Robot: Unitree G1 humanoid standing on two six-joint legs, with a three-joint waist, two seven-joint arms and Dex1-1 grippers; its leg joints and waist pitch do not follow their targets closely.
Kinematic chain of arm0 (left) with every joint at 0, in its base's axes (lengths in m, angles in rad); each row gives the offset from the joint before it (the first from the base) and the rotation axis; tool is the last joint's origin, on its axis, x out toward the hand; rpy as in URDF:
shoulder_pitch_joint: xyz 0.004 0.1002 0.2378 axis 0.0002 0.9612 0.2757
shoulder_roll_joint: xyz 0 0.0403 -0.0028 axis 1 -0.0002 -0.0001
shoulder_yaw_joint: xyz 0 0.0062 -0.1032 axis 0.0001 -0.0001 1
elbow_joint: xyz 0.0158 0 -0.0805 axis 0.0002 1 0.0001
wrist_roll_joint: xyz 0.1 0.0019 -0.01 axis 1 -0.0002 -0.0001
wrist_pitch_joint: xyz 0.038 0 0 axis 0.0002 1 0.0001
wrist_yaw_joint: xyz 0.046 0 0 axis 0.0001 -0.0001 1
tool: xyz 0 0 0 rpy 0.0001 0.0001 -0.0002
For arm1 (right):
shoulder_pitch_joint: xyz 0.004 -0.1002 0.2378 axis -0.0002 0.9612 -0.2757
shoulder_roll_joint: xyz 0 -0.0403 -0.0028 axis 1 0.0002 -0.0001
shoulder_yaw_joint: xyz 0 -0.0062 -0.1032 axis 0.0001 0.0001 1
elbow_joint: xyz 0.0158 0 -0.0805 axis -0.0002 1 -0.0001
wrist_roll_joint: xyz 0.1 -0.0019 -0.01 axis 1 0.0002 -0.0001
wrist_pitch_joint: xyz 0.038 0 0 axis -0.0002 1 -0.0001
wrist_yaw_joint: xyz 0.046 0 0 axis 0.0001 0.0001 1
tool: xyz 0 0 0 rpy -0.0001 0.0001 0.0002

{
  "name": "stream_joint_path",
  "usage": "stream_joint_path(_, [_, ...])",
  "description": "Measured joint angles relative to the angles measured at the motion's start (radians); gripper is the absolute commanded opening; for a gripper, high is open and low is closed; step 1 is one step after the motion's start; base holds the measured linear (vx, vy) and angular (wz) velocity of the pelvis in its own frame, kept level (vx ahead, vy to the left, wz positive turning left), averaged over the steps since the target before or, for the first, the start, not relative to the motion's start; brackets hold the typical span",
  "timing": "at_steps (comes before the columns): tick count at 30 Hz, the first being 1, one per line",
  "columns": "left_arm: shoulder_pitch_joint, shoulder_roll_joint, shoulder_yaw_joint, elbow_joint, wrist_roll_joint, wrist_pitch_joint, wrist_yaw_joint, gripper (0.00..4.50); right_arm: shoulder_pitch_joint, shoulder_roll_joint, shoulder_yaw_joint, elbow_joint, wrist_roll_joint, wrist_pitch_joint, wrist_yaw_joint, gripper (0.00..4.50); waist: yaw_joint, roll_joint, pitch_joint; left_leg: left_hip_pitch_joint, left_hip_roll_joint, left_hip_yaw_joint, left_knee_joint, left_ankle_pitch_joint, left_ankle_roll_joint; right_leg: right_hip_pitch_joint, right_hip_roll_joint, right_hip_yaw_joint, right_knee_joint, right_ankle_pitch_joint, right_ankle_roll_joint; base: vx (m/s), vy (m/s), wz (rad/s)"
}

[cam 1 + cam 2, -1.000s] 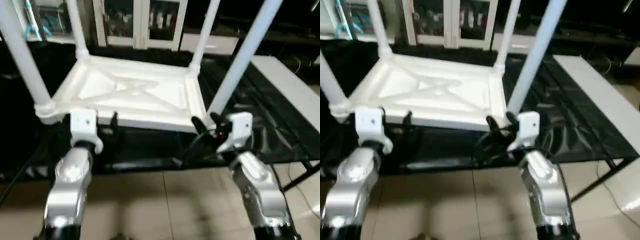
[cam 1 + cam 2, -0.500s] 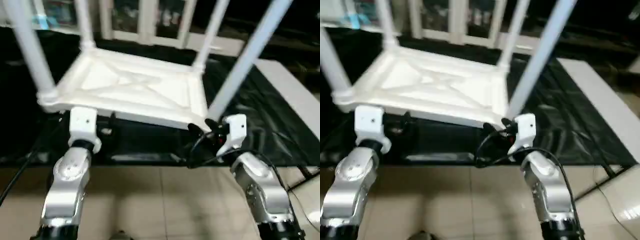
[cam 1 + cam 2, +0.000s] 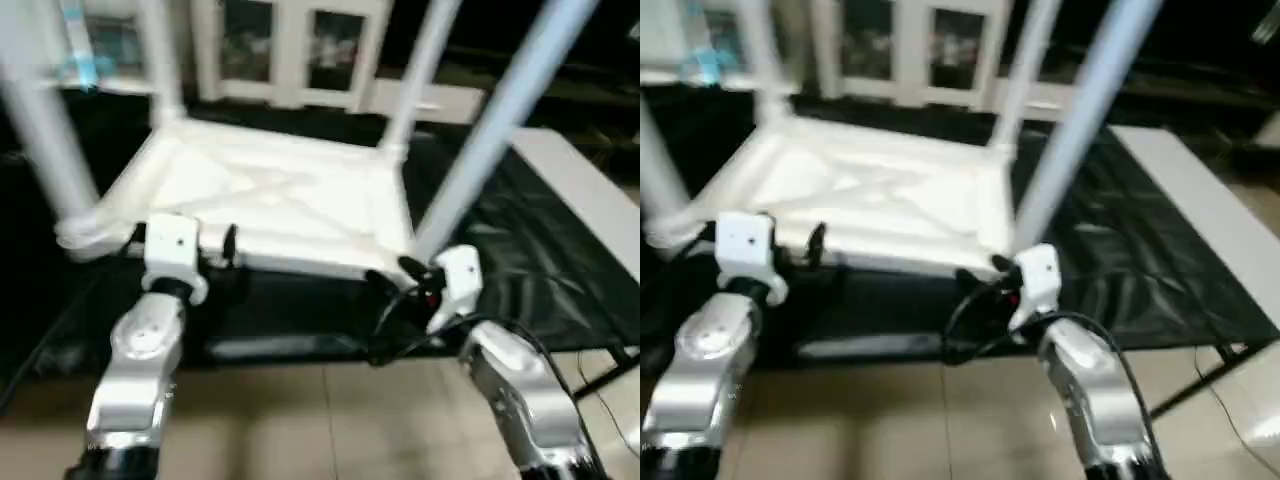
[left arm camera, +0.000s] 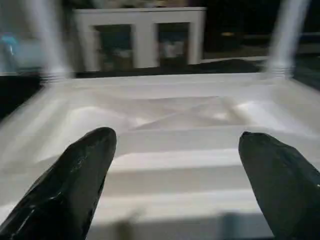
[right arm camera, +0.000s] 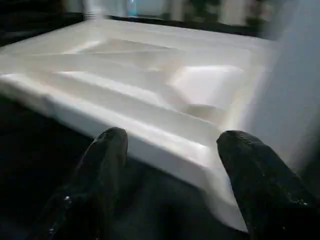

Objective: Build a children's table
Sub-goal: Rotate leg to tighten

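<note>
Left eye view: left gripper (image 3: 180,248) lower left, right gripper (image 3: 395,275) lower centre-right, left spread wide, right partly open, holding nothing, just short of near rim. Children's table (image 3: 270,195) mid-frame, upside down on black-draped work table (image 3: 520,260), four legs (image 3: 500,110) socketed, pointing up. Judgement: light hollow plastic, stiff, smooth and slippery; take near rim beside corners, legs give leverage. Cable (image 3: 400,325) loops by right wrist, possible snag. White cabinet (image 3: 290,50) top, far.
</note>
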Motion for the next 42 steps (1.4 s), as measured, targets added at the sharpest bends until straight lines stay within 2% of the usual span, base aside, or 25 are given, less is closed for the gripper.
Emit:
stream_joint_path(1, [-0.003, 0.001, 0.001, 0.000, -0.002, 0.000, 0.000, 4.44, 0.002, -0.004, -0.001, 0.000, 0.000, -0.001, 0.000, 3.16, 0.009, 0.004, -0.003, -0.026, 0.013, -0.005, 0.019, 0.001, -0.001, 0.011, 0.000, -0.002, -0.015, 0.002, -0.004, 0.160, -0.011, -0.08])
stream_joint_path(2, [-0.006, 0.005, 0.003, 0.000, -0.002, -0.001, 0.000, 4.44, 0.002, -0.009, 0.001, -0.003, 0.000, -0.001, 0.004, 3.16, 0.013, 0.015, -0.007, -0.038, 0.028, -0.005, -0.013, 0.007, -0.005, 0.017, 0.005, -0.012, -0.025, 0.000, -0.003, 0.162, 0.015, 0.05])
stream_joint_path(3, [-0.008, 0.011, 0.006, -0.002, -0.003, -0.001, 0.000, 4.44, 0.003, -0.017, 0.005, -0.015, 0.001, 0.000, 0.020, 3.16, 0.019, 0.040, -0.013, -0.038, 0.059, -0.004, -0.079, 0.039, -0.028, 0.029, 0.023, -0.029, -0.034, -0.008, 0.000, 0.196, 0.058, 0.05])
stream_joint_path(4, [-0.003, 0.025, 0.020, 0.000, -0.003, -0.001, 0.001, 4.44, 0.006, -0.017, 0.023, -0.030, 0.002, 0.002, 0.044, 3.16, 0.015, 0.045, -0.012, -0.027, 0.070, -0.013, -0.073, 0.065, -0.088, 0.029, 0.026, -0.043, -0.010, -0.029, -0.002, 0.196, 0.058, 0.05])
stream_joint_path(5, [0.002, 0.036, 0.041, 0.003, -0.002, 0.000, 0.004, 4.44, 0.005, -0.015, 0.067, -0.045, 0.006, 0.005, 0.071, 3.16, 0.007, 0.035, -0.013, -0.020, 0.055, -0.017, -0.072, 0.054, -0.084, 0.005, 0.016, -0.039, 0.044, -0.043, -0.023, 0.237, 0.034, 0.02])
stream_joint_path(6, [0.004, 0.046, 0.060, 0.007, -0.002, 0.001, 0.006, 4.44, 0.010, -0.015, 0.095, -0.065, 0.010, 0.009, 0.092, 3.16, 0.004, 0.021, -0.017, -0.012, 0.050, -0.020, -0.070, 0.045, -0.077, -0.022, 0.015, -0.033, 0.100, -0.047, -0.022, 0.197, 0.000, -0.02])
stream_joint_path(7, [0.007, 0.047, 0.067, 0.006, -0.002, 0.001, 0.006, 4.44, 0.020, -0.031, 0.118, -0.086, 0.017, 0.016, 0.126, 3.16, 0.004, 0.018, -0.019, 0.000, 0.044, -0.020, -0.069, 0.033, -0.071, -0.070, 0.018, -0.033, 0.148, -0.047, -0.014, 0.197, 0.000, -0.02])
stream_joint_path(8, [0.008, 0.044, 0.065, 0.004, -0.002, 0.001, 0.006, 4.44, 0.031, -0.045, 0.123, -0.096, 0.019, 0.019, 0.149, 3.16, 0.002, 0.010, -0.023, 0.009, 0.037, -0.015, -0.070, 0.025, -0.073, -0.106, 0.016, -0.027, 0.154, -0.043, 0.003, 0.147, 0.001, -0.05])
stream_joint_path(9, [0.008, 0.044, 0.062, -0.003, -0.002, 0.002, 0.005, 4.44, 0.040, -0.065, 0.125, -0.105, 0.022, 0.023, 0.171, 3.16, 0.000, -0.006, -0.021, 0.020, 0.028, -0.004, -0.071, 0.018, -0.074, -0.135, 0.013, -0.012, 0.144, -0.034, 0.015, 0.135, -0.040, 0.01])
stream_joint_path(10, [0.011, 0.046, 0.061, -0.014, -0.003, 0.002, 0.005, 4.44, 0.060, -0.087, 0.126, -0.115, 0.029, 0.025, 0.199, 3.16, 0.000, -0.032, -0.019, 0.034, 0.012, 0.010, -0.072, 0.008, -0.081, -0.151, 0.008, 0.009, 0.091, -0.012, 0.002, 0.135, -0.040, 0.01])
stream_joint_path(11, [0.018, 0.046, 0.063, -0.024, -0.008, 0.001, 0.005, 4.44, 0.074, -0.111, 0.130, -0.120, 0.038, 0.027, 0.227, 3.16, -0.001, -0.061, -0.020, 0.043, 0.003, 0.023, -0.068, -0.002, -0.081, -0.150, 0.002, 0.027, 0.069, 0.072, -0.027, 0.124, -0.098, 0.12])
stream_joint_path(12, [0.024, 0.036, 0.059, -0.022, -0.013, 0.001, 0.003, 4.44, 0.094, -0.137, 0.125, -0.121, 0.044, 0.031, 0.249, 3.16, 0.008, -0.065, -0.018, 0.046, 0.001, 0.028, -0.051, -0.019, -0.054, -0.139, 0.008, 0.034, 0.073, 0.055, -0.031, 0.126, -0.090, 0.01])
stream_joint_path(13, [0.032, 0.028, 0.046, -0.023, -0.026, 0.000, -0.005, 4.44, 0.108, -0.165, 0.124, -0.120, 0.052, 0.041, 0.278, 3.16, 0.025, -0.060, -0.015, 0.039, 0.004, 0.007, -0.018, -0.032, -0.026, -0.123, 0.019, 0.038, 0.059, 0.056, -0.038, 0.126, -0.090, 0.01])
stream_joint_path(14, [0.034, 0.030, 0.047, -0.023, -0.036, -0.003, -0.015, 4.44, 0.111, -0.178, 0.121, -0.122, 0.058, 0.046, 0.298, 3.16, 0.031, -0.060, -0.015, 0.026, 0.000, 0.002, -0.003, -0.025, -0.037, -0.114, 0.020, 0.037, 0.052, 0.059, -0.045, 0.107, -0.049, -0.13])
stream_joint_path(15, [0.036, 0.035, 0.053, -0.026, -0.061, -0.025, -0.043, 4.44, 0.111, -0.194, 0.115, -0.140, 0.087, 0.060, 0.329, 3.16, 0.037, -0.056, -0.016, 0.017, 0.003, -0.004, -0.025, -0.004, -0.066, -0.109, 0.024, 0.033, 0.049, 0.058, -0.045, 0.082, -0.015, -0.04])
stream_joint_path(16, [0.036, 0.048, 0.060, -0.044, -0.092, -0.057, -0.080, 4.44, 0.108, -0.211, 0.113, -0.174, 0.120, 0.067, 0.368, 3.16, 0.040, -0.039, -0.015, 0.006, 0.023, -0.011, -0.071, 0.045, -0.120, -0.107, 0.039, 0.017, 0.053, 0.058, -0.044, 0.082, -0.015, -0.04])
stream_joint_path(17, [0.039, 0.056, 0.072, -0.054, -0.117, -0.081, -0.109, 4.44, 0.107, -0.212, 0.114, -0.191, 0.140, 0.074, 0.392, 3.16, 0.042, -0.039, -0.015, -0.002, 0.034, -0.009, -0.064, 0.045, -0.121, -0.107, 0.044, 0.015, 0.051, 0.060, -0.039, 0.090, 0.029, 0.02])
stream_joint_path(19, [0.052, 0.065, 0.092, -0.079, -0.174, -0.117, -0.178, 4.44, 0.095, -0.241, 0.116, -0.216, 0.171, 0.092, 0.448, 3.16, 0.042, -0.041, -0.016, -0.010, 0.037, -0.008, -0.062, 0.045, -0.120, -0.109, 0.045, 0.014, 0.033, 0.068, -0.039, 0.060, 0.051, 0.03])
stream_joint_path(22, [0.059, 0.093, 0.092, -0.099, -0.220, -0.115, -0.250, 4.44, 0.093, -0.290, 0.121, -0.215, 0.172, 0.105, 0.498, 3.16, 0.043, -0.040, -0.014, -0.011, 0.039, 0.003, -0.062, 0.040, -0.109, -0.105, 0.040, 0.013, 0.024, 0.071, -0.039, -0.011, 0.038, 0.02])
stream_joint_path(23, [0.059, 0.106, 0.091, -0.107, -0.240, -0.104, -0.282, 4.44, 0.089, -0.317, 0.127, -0.209, 0.167, 0.111, 0.520, 3.16, 0.041, -0.039, -0.011, -0.007, 0.041, 0.014, -0.063, 0.039, -0.111, -0.101, 0.034, 0.013, 0.023, 0.072, -0.038, 0.000, 0.000, 0.00])
stream_joint_path(25, [0.060, 0.167, 0.067, -0.114, -0.248, -0.076, -0.346, 4.44, 0.043, -0.365, 0.159, -0.134, 0.101, 0.102, 0.536, 3.16, 0.034, -0.036, -0.006, 0.002, 0.047, 0.033, -0.064, 0.040, -0.111, -0.094, 0.026, 0.013, 0.024, 0.070, -0.035, -0.069, 0.043, 0.06])
stream_joint_path(28, [0.070, 0.221, 0.045, -0.126, -0.261, -0.047, -0.423, 4.44, -0.027, -0.352, 0.164, 0.016, 0.009, 0.055, 0.489, 3.16, 0.032, -0.035, -0.004, 0.002, 0.047, 0.046, -0.066, 0.040, -0.111, -0.098, 0.015, 0.010, 0.023, 0.067, -0.029, -0.056, 0.033, -0.04])
stream_joint_path(35, [0.121, 0.358, 0.008, -0.190, -0.310, 0.050, -0.582, 4.44, -0.173, -0.330, 0.216, 0.266, -0.083, -0.018, 0.439, 3.16, 0.032, -0.034, -0.004, 0.003, 0.049, 0.052, -0.066, 0.043, -0.111, -0.101, 0.014, 0.010, 0.023, 0.079, -0.034, 0.000, 0.000, 0.00])
stream_joint_path(39, [0.153, 0.428, 0.005, -0.211, -0.305, 0.079, -0.619, 4.44, -0.319, -0.284, 0.244, 0.480, -0.190, -0.099, 0.363, 3.16, 0.029, -0.036, -0.005, 0.002, 0.053, 0.057, -0.070, 0.044, -0.113, -0.102, 0.014, 0.009, 0.025, 0.080, -0.034, 0.000, 0.000, 0.00])
stream_joint_path(42, [0.160, 0.437, 0.008, -0.218, -0.303, 0.085, -0.618, 4.44, -0.423, -0.232, 0.257, 0.643, -0.264, -0.167, 0.244, 3.16, 0.028, -0.039, -0.007, -0.001, 0.055, 0.060, -0.072, 0.048, -0.115, -0.112, 0.014, 0.009, 0.028, 0.080, -0.034, 0.000, 0.000, 0.00])
